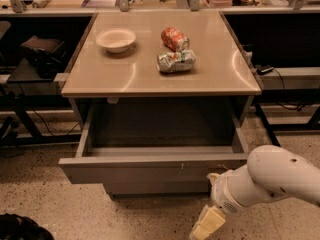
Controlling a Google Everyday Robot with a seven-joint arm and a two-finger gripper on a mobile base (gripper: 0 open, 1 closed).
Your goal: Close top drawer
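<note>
The top drawer (150, 170) is a wide grey metal drawer, pulled far out from under the beige tabletop (160, 79). Its flat front faces me and its inside looks empty. My gripper (206, 225) is at the bottom right, in front of and a little below the drawer front's right part, on the end of my white arm (272, 176). Its pale fingers point down and to the left, and are cut off by the bottom edge of the view.
On the tabletop stand a white bowl (116, 39), a red crushed can (175, 38) and a silver-green crushed can (176, 61). Dark shelving and cables flank the table on both sides. A black object (20, 228) lies on the speckled floor at bottom left.
</note>
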